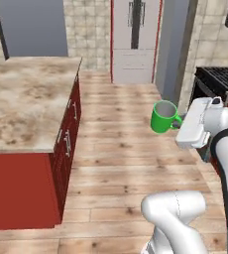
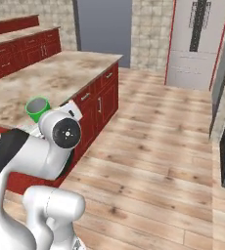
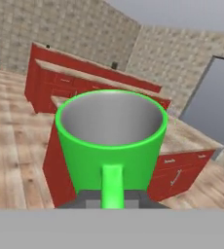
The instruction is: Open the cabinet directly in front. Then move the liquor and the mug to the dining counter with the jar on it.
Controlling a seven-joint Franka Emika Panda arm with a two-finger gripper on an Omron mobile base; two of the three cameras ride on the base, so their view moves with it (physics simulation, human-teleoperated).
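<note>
The gripper point(image 1: 181, 121), jaws pinched on the handle of the green mug point(image 1: 162, 117), holds it upright in the air above the wooden floor point(image 1: 126, 149), beside the red island point(image 1: 22, 188) with its marbled top; a pale double door point(image 1: 135, 39) stands in the far wall

The mug point(image 1: 162, 117) hangs upright in the air above the floor point(image 1: 121, 149), with the gripper point(image 1: 181, 120) on its handle side, to its right in the left base view. The island point(image 1: 22, 106) stands left of the mug, drawers point(image 1: 67, 134) on the side facing it. Behind, across the floor, a tall door point(image 1: 135, 39) stands against the back wall; a stove point(image 1: 220, 77) lies at the right.
</note>
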